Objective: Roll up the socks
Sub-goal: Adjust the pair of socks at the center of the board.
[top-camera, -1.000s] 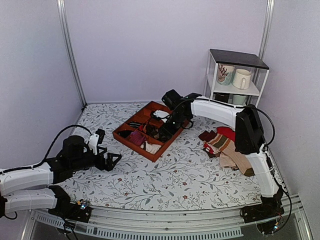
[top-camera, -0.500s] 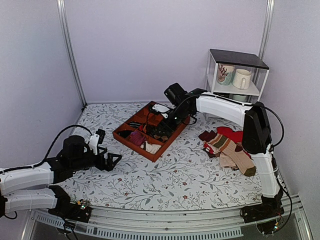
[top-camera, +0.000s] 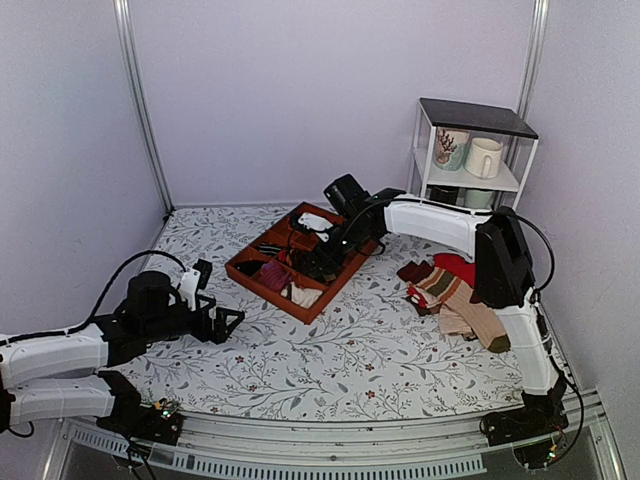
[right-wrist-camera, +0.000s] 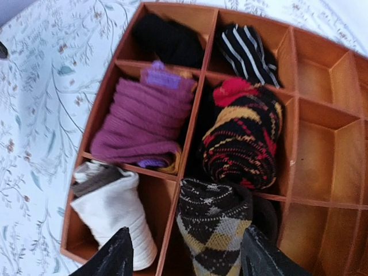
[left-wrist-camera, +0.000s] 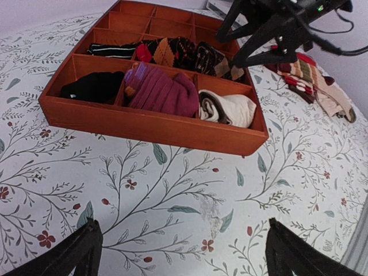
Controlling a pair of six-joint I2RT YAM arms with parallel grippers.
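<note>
The socks (right-wrist-camera: 214, 227) sit rolled in the tray (left-wrist-camera: 155, 127); purple label (right-wrist-camera: 164, 76) illegible.

You see the whole table (top-camera: 360, 350) from high behind its near edge in the top external view, the left wrist camera looks low across it past the left end effector (left-wrist-camera: 182, 221), the right wrist camera peers steeply down from close by, and all three share the divided tray (top-camera: 262, 288)

Floral table (top-camera: 370, 350) carries tray (top-camera: 268, 292), loose socks (top-camera: 455, 295), shelf (top-camera: 475, 117).
</note>
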